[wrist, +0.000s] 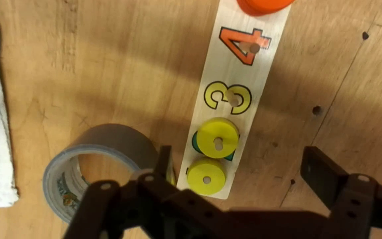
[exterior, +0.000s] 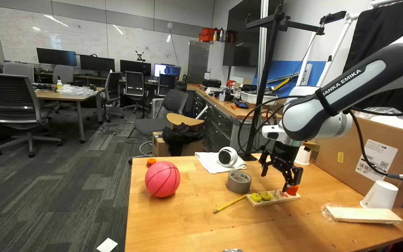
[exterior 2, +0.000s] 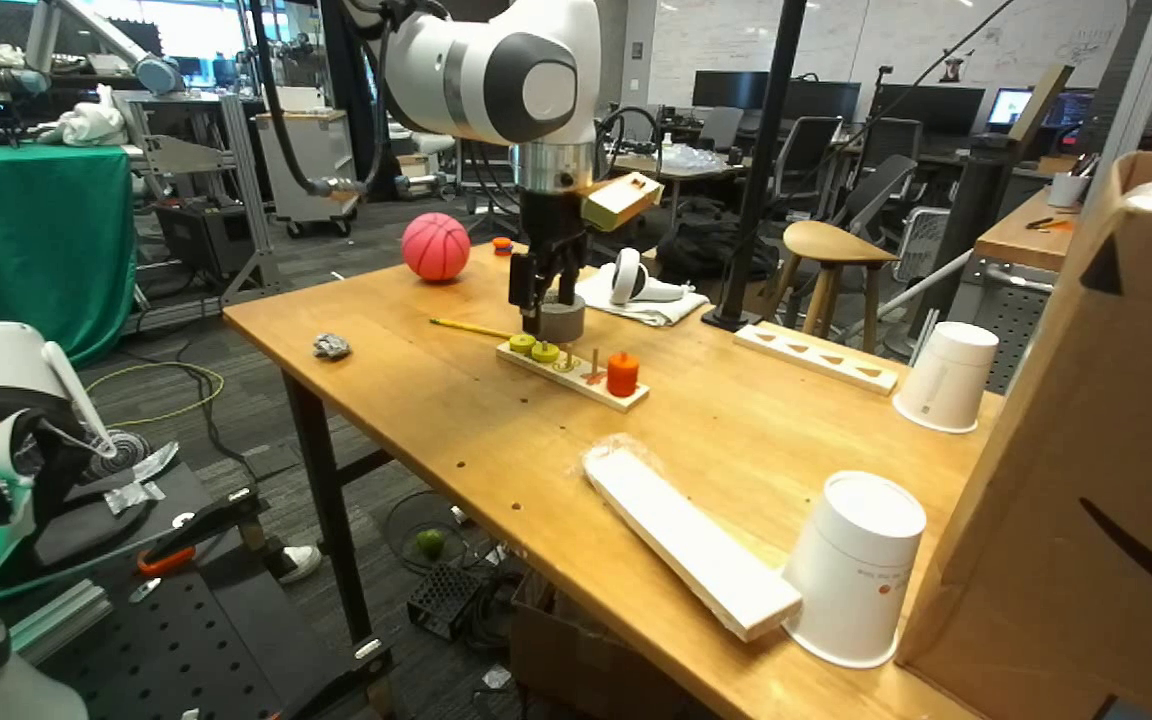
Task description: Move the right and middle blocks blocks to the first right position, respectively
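Jaws hang nearest in the wrist view, spread wide and holding nothing, above one end of a numbered wooden peg board (wrist: 234,73). Below their gap, nearer one side, sits a yellow disc (wrist: 198,181); a second yellow disc (wrist: 211,134) is just ahead. Well ahead of the jaws, past two bare pegs (wrist: 254,48), the orange-red blocks (exterior 2: 622,376) stand at the board's far end; how many are stacked there I cannot tell. That seems to be the wanted position, but I judge the placing not yet done; next the jaws should probably go lower and close.
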